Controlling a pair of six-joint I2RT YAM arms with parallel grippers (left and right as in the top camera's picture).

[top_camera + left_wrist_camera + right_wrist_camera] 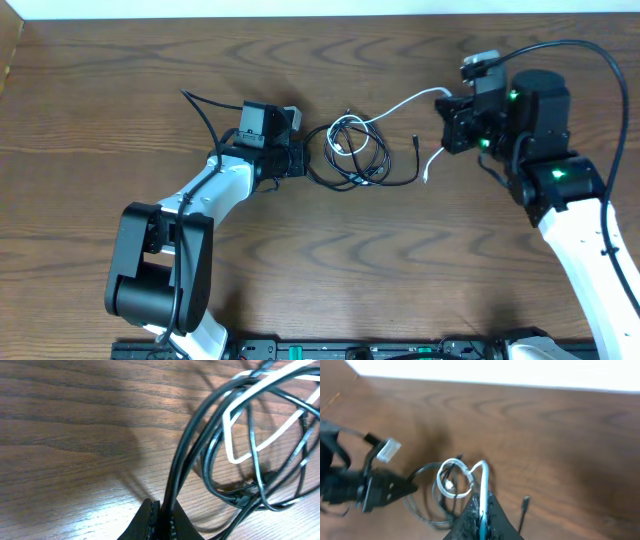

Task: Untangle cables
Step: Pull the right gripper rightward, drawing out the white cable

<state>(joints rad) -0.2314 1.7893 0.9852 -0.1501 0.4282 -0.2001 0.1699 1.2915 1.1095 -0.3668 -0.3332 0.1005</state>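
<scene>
The cables lie in a small looped bundle mid-table, the black cable [372, 168] coiled around the white cable [400, 103]. My left gripper [300, 158] is shut on the black cable [190, 440] at the bundle's left edge, its jaws [162, 515] pinching the cord low over the wood. My right gripper [452, 118] is to the right of the bundle, shut on the white cable [482, 472], which runs up between its jaws [482, 510] from a white loop [452, 477]. A white loose end [432, 165] and a black plug end [416, 140] lie between the bundle and the right gripper.
The wooden table [300, 60] ends at a pale far edge [320, 8]. Thick black wires trail from both arms [200, 105] [600, 60]. The left arm's base [160, 270] and the right arm's white link [590, 260] occupy the near corners.
</scene>
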